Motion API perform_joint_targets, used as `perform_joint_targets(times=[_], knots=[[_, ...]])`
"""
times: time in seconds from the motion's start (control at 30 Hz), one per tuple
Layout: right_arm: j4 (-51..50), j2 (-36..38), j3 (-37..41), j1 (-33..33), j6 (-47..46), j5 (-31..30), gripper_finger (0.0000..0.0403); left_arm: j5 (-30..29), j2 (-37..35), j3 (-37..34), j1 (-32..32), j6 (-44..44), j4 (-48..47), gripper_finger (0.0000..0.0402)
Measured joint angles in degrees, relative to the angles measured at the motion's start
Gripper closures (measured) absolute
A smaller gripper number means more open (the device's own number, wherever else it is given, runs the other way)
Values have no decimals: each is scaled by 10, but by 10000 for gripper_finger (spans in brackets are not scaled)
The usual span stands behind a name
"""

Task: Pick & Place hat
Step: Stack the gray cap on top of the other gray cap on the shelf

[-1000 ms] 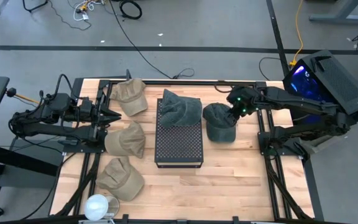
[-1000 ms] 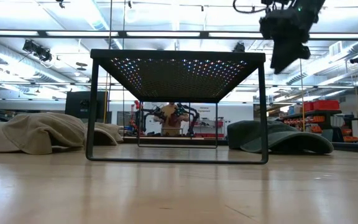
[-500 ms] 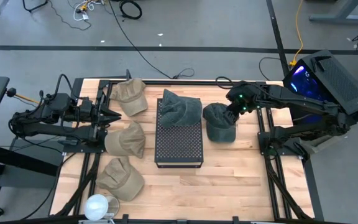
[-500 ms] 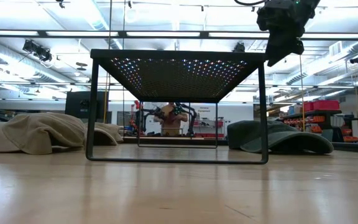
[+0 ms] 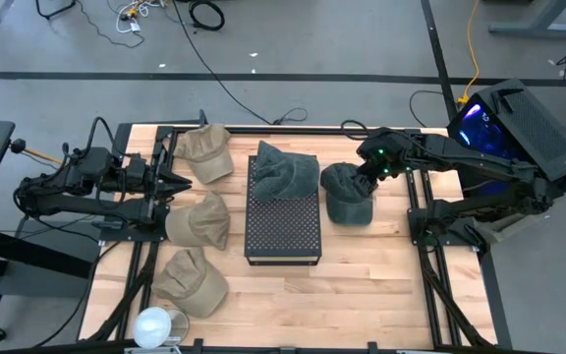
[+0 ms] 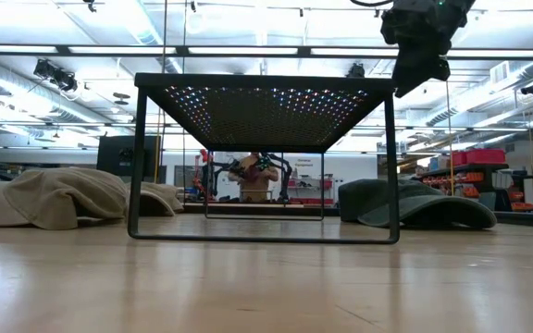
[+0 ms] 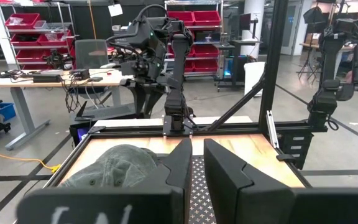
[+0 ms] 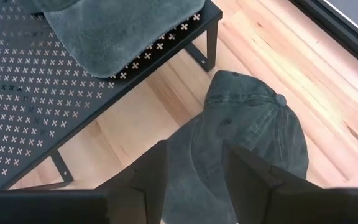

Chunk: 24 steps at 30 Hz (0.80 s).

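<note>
A dark green cap [image 5: 347, 197] lies crown up on the wooden table, right of a black perforated stand [image 5: 283, 224]; the right wrist view shows the cap [image 8: 253, 124] close below. A second dark green cap [image 5: 285, 172] rests on the stand's far end [image 8: 117, 31]. My right gripper [image 5: 364, 184] hangs open above the table cap, touching nothing; its fingers [image 8: 157, 177] frame the brim side. In the low view it [image 6: 419, 55] hangs high over the cap [image 6: 415, 205]. My left gripper [image 5: 183, 183] waits open at the table's left [image 7: 197, 165].
Three tan caps lie left of the stand: one far [image 5: 204, 152], one middle [image 5: 199, 221], one near [image 5: 193, 280]. A white round object [image 5: 153, 324] sits at the near left corner. Bare wood [image 5: 362, 285] lies near and right of the stand.
My right gripper has risen a little above the table cap and shifted slightly toward the stand, staying open. The caps and the left arm have kept still.
</note>
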State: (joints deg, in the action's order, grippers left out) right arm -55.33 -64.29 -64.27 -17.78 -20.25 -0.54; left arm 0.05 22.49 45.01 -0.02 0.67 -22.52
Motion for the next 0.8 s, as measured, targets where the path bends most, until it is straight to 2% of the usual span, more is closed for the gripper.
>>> perform_joint_targets(times=[0.8], knots=[[5,0,0,0,0,0,250,0,0,0,0,0,0,353]])
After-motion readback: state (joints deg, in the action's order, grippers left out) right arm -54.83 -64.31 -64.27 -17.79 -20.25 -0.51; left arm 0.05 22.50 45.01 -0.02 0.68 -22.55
